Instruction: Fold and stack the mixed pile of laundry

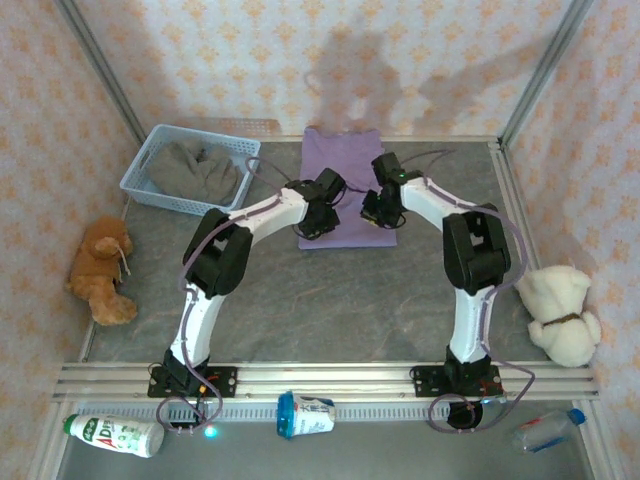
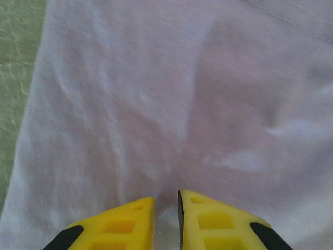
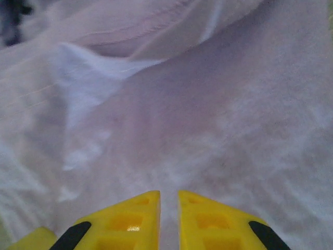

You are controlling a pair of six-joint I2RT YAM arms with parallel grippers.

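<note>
The lavender T-shirt [image 1: 345,165] lies spread flat at the back middle of the grey table [image 1: 330,300]. My left gripper [image 1: 313,225] is at its near left edge and my right gripper [image 1: 375,212] at its near right part, both down on the cloth. In the left wrist view the yellow fingers [image 2: 130,219] stand nearly together with T-shirt [image 2: 156,104] cloth lying below the narrow gap of the gripper [image 2: 166,200]. The right gripper [image 3: 169,194] is likewise slightly open and holds nothing. The grey top [image 1: 195,172] lies bundled in the basket.
The light blue basket [image 1: 140,172] stands at the back left. A brown plush bear [image 1: 100,268] lies at the left edge and a cream one [image 1: 560,312] at the right. Bottles [image 1: 115,435] and a cup [image 1: 305,415] lie below the front rail.
</note>
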